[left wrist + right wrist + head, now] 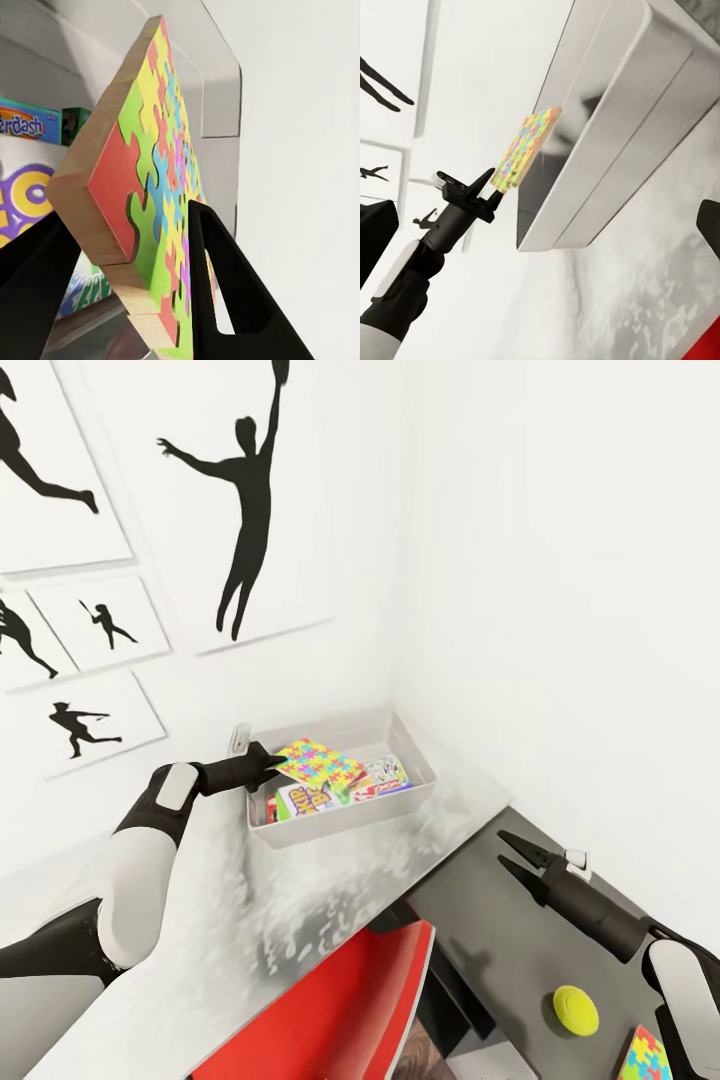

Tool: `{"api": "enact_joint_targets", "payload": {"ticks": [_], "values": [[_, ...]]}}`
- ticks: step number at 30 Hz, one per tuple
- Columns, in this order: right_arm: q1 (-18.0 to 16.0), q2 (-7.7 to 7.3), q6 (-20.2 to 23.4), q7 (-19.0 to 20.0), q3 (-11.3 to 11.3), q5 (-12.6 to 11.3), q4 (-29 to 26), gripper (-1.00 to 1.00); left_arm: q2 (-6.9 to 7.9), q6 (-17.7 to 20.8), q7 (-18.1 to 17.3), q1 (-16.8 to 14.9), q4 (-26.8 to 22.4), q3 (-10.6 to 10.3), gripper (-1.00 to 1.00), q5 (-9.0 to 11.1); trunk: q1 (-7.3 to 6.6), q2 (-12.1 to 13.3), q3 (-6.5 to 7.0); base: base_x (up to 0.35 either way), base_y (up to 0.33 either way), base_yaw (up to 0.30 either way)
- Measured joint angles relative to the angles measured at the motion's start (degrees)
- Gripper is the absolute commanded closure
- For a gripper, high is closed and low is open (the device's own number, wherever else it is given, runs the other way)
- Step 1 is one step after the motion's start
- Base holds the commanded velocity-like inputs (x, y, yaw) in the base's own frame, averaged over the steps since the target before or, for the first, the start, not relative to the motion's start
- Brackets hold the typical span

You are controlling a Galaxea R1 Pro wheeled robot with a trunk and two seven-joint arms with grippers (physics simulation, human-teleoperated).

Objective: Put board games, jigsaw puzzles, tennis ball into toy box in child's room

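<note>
Landmark: toy box [345, 822], a grey bin on the pale table [230, 920], pushed into the wall corner.

Left gripper [277, 761] is over the box's rim on the side toward the wall pictures [250, 500]. It is clamped on a jigsaw puzzle [318, 762]: in the left wrist view its fingers [225, 292] press both faces of the puzzle's corner. The puzzle is held above the box interior, tilted, not resting on the contents.

Inside the box: the Skip-Bo game [303, 800] lies flat on the side nearer the left gripper; a smaller printed game [385, 775] lies beside it, farther along.

Right gripper [515, 855] hovers over the lower dark desk section [500, 950], well apart from the box, jaws parted, nothing between them.

Tennis ball [576, 1010] sits on the dark section. A second jigsaw puzzle [645, 1057] lies just beyond the ball, farther from the box.
</note>
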Motion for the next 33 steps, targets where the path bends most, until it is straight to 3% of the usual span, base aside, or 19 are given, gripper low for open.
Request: {"api": "enact_joint_targets", "payload": {"ticks": [33], "values": [[0.00, -0.07, 0.17, 0.17, 0.17, -0.13, -0.24, -1.00, 0.01, 0.01, 0.00, -0.45, -0.45, 0.04, 1.00, 0.06, 0.00, 0.00, -0.11, 0.000, 0.000, 0.000]]}}
